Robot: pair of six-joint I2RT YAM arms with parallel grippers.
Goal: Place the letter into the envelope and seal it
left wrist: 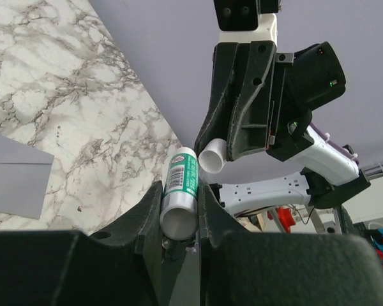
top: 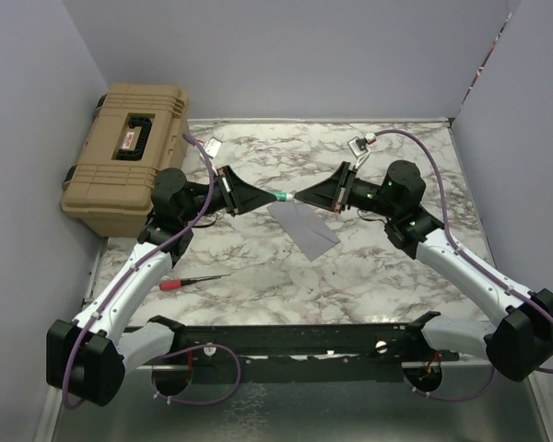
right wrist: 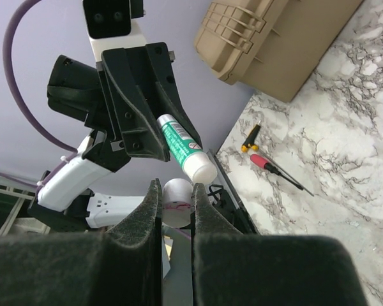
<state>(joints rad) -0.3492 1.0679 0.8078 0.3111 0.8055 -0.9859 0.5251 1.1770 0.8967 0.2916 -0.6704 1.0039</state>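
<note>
where the table (top: 387, 276) meets the wall at its far left corner, a tan hard case (top: 129, 157) is seen, with its ribbed lid and black handle facing up. nearer the left edge, towards the near side, a screwdriver (top: 189, 282) with a red handle is laid flat on the marble-patterned top. in the right wrist view a small black tool with yellow bands (right wrist: 249, 137) is shown just beside its handle.

above the middle of the table, the left gripper (top: 269, 197) is held level and pointed to the right. its jaws are closed on a green and white glue stick (top: 281, 196), which is clamped around its lower body so that the labelled part juts out past the fingertips. directly opposite, the right gripper (top: 302, 196) is pointed to the left, and its jaws are closed on a short white cap (right wrist: 177, 201). the cap is held just beside the stick's free end; whether the two are touching cannot be told.

below the spot where the two grippers meet, the envelope (top: 304, 228) is found lying flat on the table, about midway between the left and right edges. it is turned askew to those edges and is touched by neither gripper.
</note>
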